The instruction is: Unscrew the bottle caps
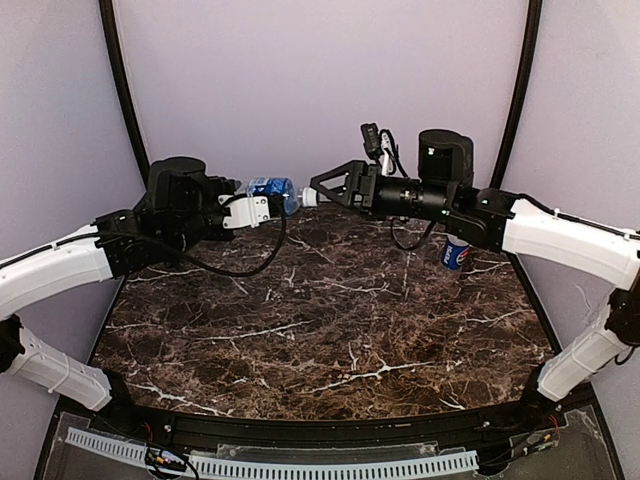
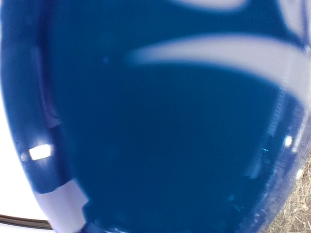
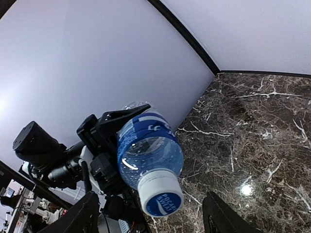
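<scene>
A bottle point(image 1: 268, 186) held level, cap point(image 3: 160, 196) offered rightward.
The left gripper point(image 1: 262, 203) pinches the blue-labelled bottle in mid-air so its cap faces the other arm; the right gripper point(image 1: 318, 188), fingers point(image 3: 86, 213) spread either side of the cap and not touching, looks lined up to twist it.

Blue-labelled clear bottle point(image 3: 148, 145), white cap point(image 3: 160, 196) with white lettering on a blue disc, dark brown white-veined marble table point(image 1: 330, 330)

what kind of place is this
Probably a robot test booth, not a home or shop: plain pale walls close round a marble-look table, with a left arm and right arm reaching in over it.
</scene>
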Tool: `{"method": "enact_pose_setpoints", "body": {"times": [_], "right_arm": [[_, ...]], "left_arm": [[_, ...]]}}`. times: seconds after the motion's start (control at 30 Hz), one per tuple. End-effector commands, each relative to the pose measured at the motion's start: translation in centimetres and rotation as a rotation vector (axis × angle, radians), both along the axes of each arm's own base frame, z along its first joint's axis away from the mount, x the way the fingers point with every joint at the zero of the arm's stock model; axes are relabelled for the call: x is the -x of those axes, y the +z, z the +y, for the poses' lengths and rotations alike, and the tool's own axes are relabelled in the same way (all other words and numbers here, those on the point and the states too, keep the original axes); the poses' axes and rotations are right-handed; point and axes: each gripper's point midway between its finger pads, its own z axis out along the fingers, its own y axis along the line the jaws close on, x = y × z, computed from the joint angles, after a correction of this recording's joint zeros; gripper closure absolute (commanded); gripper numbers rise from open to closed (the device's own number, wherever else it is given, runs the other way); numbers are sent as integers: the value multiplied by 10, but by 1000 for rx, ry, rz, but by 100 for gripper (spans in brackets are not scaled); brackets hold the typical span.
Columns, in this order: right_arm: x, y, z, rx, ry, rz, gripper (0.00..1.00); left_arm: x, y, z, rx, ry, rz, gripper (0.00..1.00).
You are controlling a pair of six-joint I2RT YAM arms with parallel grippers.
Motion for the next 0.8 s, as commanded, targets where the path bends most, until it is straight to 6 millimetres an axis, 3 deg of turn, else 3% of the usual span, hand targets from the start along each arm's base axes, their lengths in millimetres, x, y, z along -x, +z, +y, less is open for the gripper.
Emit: {"method": "enact_pose_setpoints", "body": {"times": [0.0,0.3,0.47,0.67,0.7,0.77], "right_arm": [[-14,-9,-2,10,-48,78,28],[-3,-11,19,-7,87,108,44],[-3,-8,21,-23,92,101,65],[-4,-4,19,-27,84,73,70],[-3,-3,19,-26,88,66,74],[-2,-1,19,-25,94,31,92]], "left_arm": [[4,15,3,26,0,-45,89],[4,12,0,20,-10,-46,89],[4,13,0,19,-11,-49,89],[5,11,0,13,-17,-47,89],[5,11,0,13,-17,-46,89],[6,10,0,9,-20,-44,89]]}}
